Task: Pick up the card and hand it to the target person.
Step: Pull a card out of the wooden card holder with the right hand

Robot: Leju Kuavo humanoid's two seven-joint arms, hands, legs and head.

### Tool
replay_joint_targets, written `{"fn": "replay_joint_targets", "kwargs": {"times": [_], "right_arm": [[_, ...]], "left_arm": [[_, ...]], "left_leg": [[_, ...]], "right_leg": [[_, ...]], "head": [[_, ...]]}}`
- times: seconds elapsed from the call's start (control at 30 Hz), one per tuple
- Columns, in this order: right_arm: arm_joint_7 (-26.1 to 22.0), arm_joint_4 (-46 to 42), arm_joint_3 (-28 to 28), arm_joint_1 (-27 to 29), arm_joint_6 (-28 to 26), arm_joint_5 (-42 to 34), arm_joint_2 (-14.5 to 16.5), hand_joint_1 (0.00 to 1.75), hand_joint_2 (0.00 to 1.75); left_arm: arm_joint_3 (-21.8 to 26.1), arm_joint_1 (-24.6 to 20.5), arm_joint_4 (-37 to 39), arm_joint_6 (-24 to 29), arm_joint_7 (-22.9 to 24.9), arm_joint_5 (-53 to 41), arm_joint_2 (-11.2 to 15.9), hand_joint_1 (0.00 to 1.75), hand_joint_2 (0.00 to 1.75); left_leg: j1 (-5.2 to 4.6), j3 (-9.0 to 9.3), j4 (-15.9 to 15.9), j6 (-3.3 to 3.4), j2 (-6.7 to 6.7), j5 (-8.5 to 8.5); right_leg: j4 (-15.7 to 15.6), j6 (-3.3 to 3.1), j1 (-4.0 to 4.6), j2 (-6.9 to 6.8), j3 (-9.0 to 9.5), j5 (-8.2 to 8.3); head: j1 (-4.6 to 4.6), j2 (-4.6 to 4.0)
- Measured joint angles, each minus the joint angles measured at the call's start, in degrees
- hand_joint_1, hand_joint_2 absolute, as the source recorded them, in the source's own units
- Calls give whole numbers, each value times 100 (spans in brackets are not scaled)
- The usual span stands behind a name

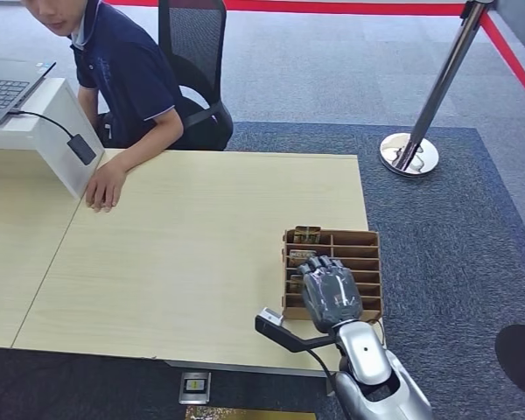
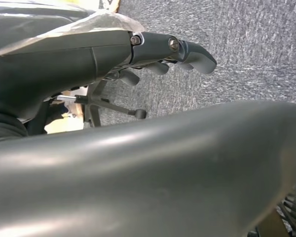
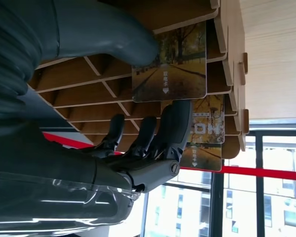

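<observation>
At the far left of the pale wooden table (image 1: 180, 254) a laptop (image 1: 5, 86) sits on a white stand (image 1: 55, 131), with a black cable running to a small dark adapter (image 1: 81, 149) on the stand's sloping face; just to the right, a person in a dark polo shirt (image 1: 131, 74) leans over the table edge from a black office chair (image 1: 193, 52), one hand (image 1: 105, 186) resting flat on the tabletop beside the stand; further right, near the table's front right corner, stands a slotted wooden card holder (image 1: 362, 254) with cards upright in its left-hand slots; the right hand (image 1: 331, 293) hovers over the holder's left part, palm down; in the right wrist view its thumb (image 3: 113, 34) lies against the edge of the card (image 3: 170, 64), a picture card with autumn trees, while the dark fingers (image 3: 176, 126) curl on the card's other side in front of further cards (image 3: 209, 126); whether the card is actually pinched cannot be told; beyond the table on the grey carpet a chrome stanchion (image 1: 418, 131) carries a red belt (image 1: 511, 57); the left hand (image 2: 154, 52) shows in the left wrist view above carpet, fingers loosely curled with nothing in them.
</observation>
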Motion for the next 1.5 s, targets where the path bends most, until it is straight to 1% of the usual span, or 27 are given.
{"fn": "replay_joint_targets", "kwargs": {"times": [0.1,0.2,0.33,0.37,0.43,0.73,0.93,1.1,1.3,1.4,1.5], "right_arm": [[12,7,-34,7,0,13,9,82,175],[33,22,-62,19,-5,38,31,95,175],[21,28,-104,25,-22,85,50,164,175],[10,28,-114,24,-30,91,57,171,175],[-18,30,-122,28,-46,97,69,175,175],[-102,-21,-162,89,-204,224,83,175,175],[-191,-463,-231,362,-397,382,20,175,175],[-487,-1134,-358,634,-586,442,-150,175,175],[-880,-1880,-476,823,-607,249,-267,175,175],[-1091,-2168,-491,827,-537,67,-300,175,175],[-1310,-2308,-483,683,-428,-125,-304,175,175]], "left_arm": [[0,0,0,0,0,-8,0,0,0],[-1,0,0,0,0,-11,0,0,0],[-2,0,1,0,0,-12,0,0,0],[-2,0,1,0,0,-12,0,0,0],[-2,-1,1,1,0,-12,0,0,0],[0,1,1,2,2,-10,0,0,0],[0,7,1,0,-6,-10,0,0,0],[0,11,0,-7,-23,-10,0,0,0],[0,12,1,-19,-75,7,0,0,0],[3,11,1,-21,-105,29,0,0,0],[12,9,1,-22,-120,50,0,0,0]], "left_leg": [[0,0,0,0,0,0],[0,0,0,0,0,0],[0,0,0,0,0,0],[0,0,0,0,0,0],[0,1,0,0,0,0],[0,2,0,0,0,0],[0,-1,0,0,0,0],[0,-4,0,1,0,-1],[0,-2,0,0,0,0],[0,-3,0,0,0,0],[0,-4,0,0,0,0]], "right_leg": [[0,0,0,0,0,0],[0,0,0,0,-1,0],[0,0,0,0,0,0],[0,0,0,0,0,0],[0,0,0,0,0,0],[0,0,0,0,0,0],[-1,0,0,0,-2,0],[-2,0,0,0,-4,0],[-2,0,0,0,-4,0],[-1,0,0,0,-3,0],[0,0,0,0,-2,0]], "head": [[0,1],[1,0],[0,1],[1,0],[1,0],[1,0],[1,1],[1,1],[0,1],[0,2],[0,2]]}}
